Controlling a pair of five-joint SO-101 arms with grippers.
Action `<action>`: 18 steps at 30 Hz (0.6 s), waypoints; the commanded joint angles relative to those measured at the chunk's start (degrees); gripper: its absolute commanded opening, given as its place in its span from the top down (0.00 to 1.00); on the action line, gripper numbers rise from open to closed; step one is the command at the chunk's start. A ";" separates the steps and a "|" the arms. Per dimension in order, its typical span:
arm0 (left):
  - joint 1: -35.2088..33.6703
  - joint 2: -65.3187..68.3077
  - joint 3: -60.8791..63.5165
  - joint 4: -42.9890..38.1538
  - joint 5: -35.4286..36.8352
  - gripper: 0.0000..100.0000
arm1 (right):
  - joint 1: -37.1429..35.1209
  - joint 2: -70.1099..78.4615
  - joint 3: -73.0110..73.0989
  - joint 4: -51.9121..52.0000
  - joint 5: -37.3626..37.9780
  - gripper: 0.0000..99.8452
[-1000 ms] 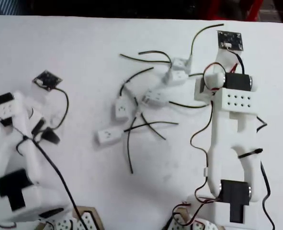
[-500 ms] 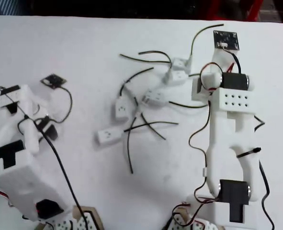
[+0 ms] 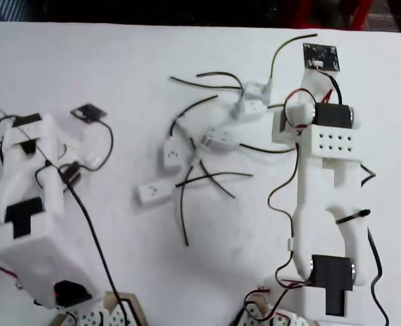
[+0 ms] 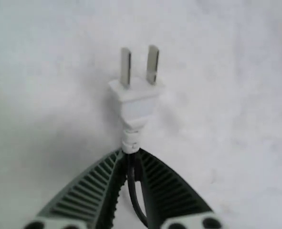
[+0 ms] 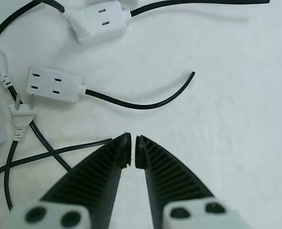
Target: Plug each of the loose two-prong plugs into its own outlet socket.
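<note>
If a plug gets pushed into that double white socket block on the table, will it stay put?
Probably not. The socket block looks light and lies loose on the smooth table, so it likely slides. Its thin cord ends free, anchoring little.

Two white plastic arms, the left arm [image 3: 30, 224] and the right arm [image 3: 326, 197], carry boxy black motors [image 3: 332, 275] and looping black cables [image 3: 85, 217]. The right has a plate [image 3: 330, 140] dotted with holes. The left gripper [image 4: 131, 155] and right gripper [image 5: 132, 143] have dark, ribbed, wedge-shaped fingers [image 5: 169, 176].
</note>
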 commanded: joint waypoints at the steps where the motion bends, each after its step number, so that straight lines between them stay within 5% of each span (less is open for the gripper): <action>1: 2.51 -10.15 -1.49 0.88 4.31 0.98 | -0.40 -2.51 -0.44 -0.84 0.53 0.98; 12: 13.58 -20.70 -1.76 5.19 13.01 0.98 | -0.13 -2.51 -0.44 -0.84 0.53 0.98; 18: 27.03 -25.27 -2.11 4.22 22.07 0.98 | 0.92 -3.03 -0.53 -0.84 0.53 0.98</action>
